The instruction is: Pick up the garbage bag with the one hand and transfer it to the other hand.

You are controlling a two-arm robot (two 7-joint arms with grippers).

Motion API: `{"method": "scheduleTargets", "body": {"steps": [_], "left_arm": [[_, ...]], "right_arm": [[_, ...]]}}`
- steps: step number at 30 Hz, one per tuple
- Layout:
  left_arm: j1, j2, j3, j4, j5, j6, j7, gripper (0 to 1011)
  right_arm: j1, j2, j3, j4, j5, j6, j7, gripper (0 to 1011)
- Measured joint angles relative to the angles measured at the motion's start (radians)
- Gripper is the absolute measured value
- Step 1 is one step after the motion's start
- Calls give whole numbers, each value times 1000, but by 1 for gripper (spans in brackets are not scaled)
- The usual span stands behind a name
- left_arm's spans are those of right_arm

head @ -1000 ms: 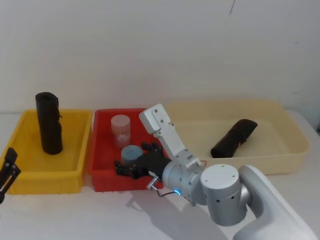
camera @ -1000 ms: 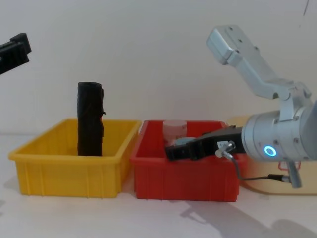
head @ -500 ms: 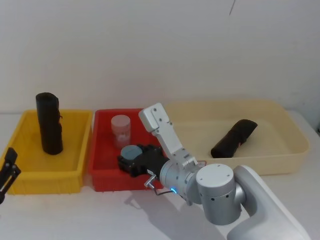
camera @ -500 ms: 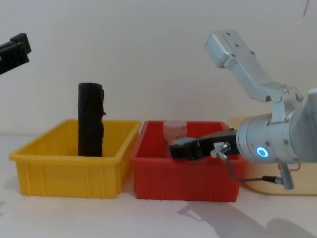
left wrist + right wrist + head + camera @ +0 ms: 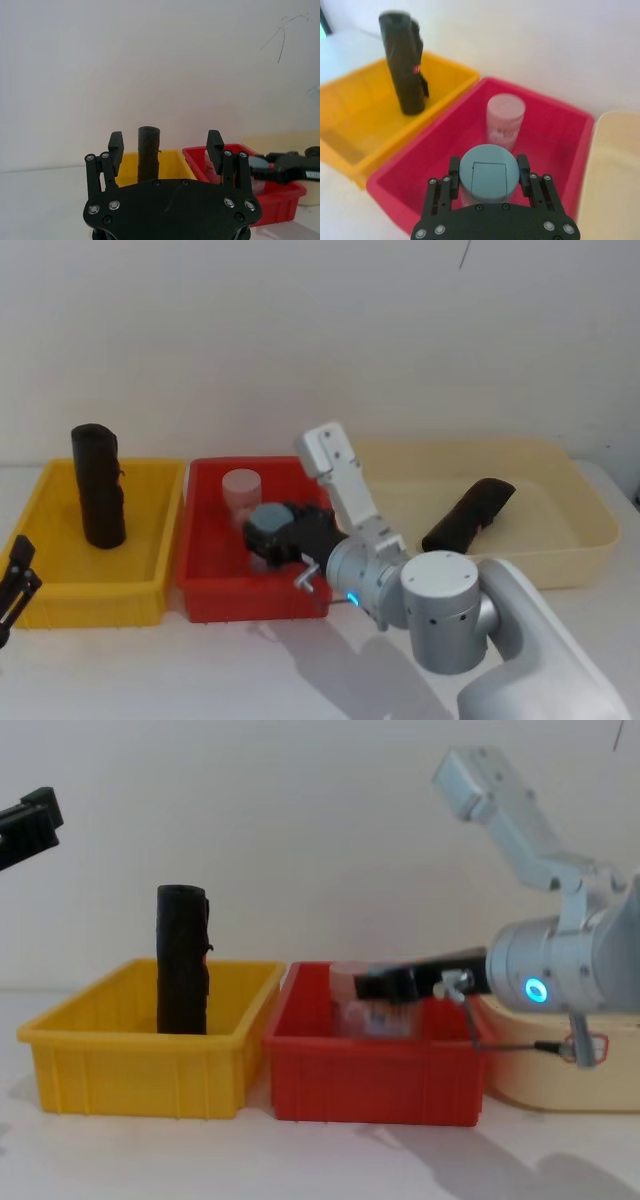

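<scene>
Overhead, the garbage bag (image 5: 98,486) stands upright in the yellow bin (image 5: 150,580), while the right gripper (image 5: 285,535) holds a grey-lidded jar (image 5: 268,521) above the red bin (image 5: 205,595). Right wrist: fingers (image 5: 453,176) clamp that jar. Left wrist: the left gripper (image 5: 165,145) spread wide, well short of the bag
</scene>
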Motion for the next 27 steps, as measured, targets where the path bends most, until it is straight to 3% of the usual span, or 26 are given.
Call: {"method": "scheduleTargets", "body": {"steps": [15, 27], "left_arm": [[0, 0, 0, 0, 0, 0, 0, 1001], [0, 0, 0, 0, 0, 0, 0, 1001]], "right_arm": [[31, -11, 87, -68, 25, -47, -62, 666], [71, 6, 156, -30, -6, -85, -141, 666]]}}
